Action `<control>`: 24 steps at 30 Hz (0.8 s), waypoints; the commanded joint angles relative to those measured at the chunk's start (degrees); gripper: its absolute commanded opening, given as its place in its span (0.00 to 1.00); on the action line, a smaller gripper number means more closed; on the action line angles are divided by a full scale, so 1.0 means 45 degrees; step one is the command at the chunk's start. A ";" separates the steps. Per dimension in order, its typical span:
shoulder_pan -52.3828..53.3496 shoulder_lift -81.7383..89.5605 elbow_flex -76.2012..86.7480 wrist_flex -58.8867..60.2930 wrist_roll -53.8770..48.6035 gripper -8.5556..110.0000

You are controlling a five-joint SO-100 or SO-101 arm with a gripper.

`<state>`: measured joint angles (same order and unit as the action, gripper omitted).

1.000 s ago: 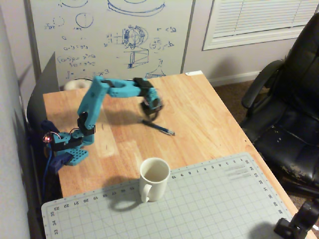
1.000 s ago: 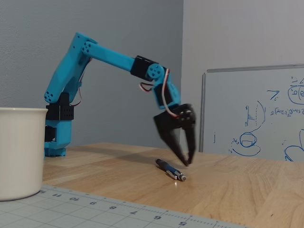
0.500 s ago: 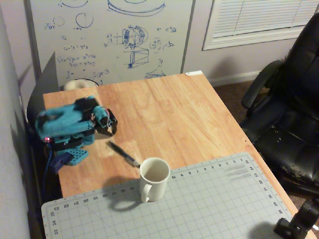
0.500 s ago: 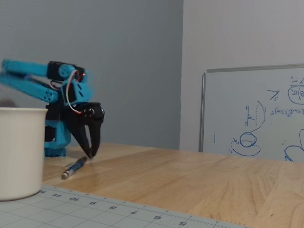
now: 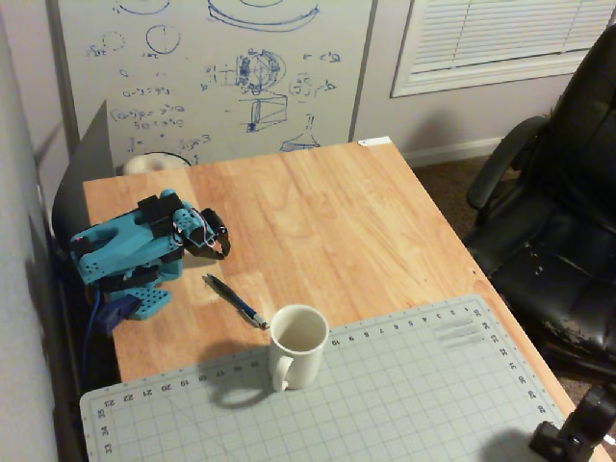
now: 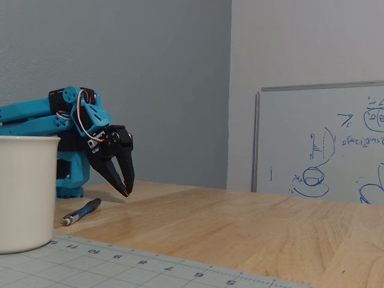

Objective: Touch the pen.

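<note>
- The pen [image 5: 234, 300] has shifted. A second ago it lay out near the middle of the table [image 5: 366, 221], with the arm [image 5: 125, 245] stretched over it. Now it lies at the near left, just beside the white mug [image 5: 296, 345], its lighter tip pointing toward the mug.
- The arm has folded back over its base at the far left in the high view. Half a second ago the gripper [image 6: 127, 187] tips were down at the pen's far end; now they hang a little above the wood, clear of the pen.
- The jaws stand only slightly parted, nearly closed, and hold nothing.
- To my eye the touch looks made already, and the arm seems to be drawing back to rest; if not, it needs only a short dip forward.
- The high view shows the layout: pen angled between the arm's base and the mug, the cutting mat [image 5: 404, 385] nearest, the office chair [image 5: 558, 221] off to the right.
- The low side view [image 6: 82, 212] shows what the high one cannot: the gap between fingertips and table, and how close together the two fingers are.
- There the mug [image 6: 25, 192] blocks part of the arm.
</note>
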<state>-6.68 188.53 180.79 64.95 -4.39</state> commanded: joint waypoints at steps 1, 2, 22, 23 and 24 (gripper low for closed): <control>-0.0137 0.0059 -0.0195 0.0000 -0.0098 0.08; -0.0137 0.0059 -0.0195 -0.0059 -0.0098 0.08; -0.0156 -0.1836 -0.4766 0.0039 -0.0098 0.07; -0.0156 -0.2441 -0.5273 0.0039 -0.0098 0.07; -0.0156 -0.3086 -0.5820 0.0039 -0.0098 0.07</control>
<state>-6.68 181.93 164.79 64.95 -4.39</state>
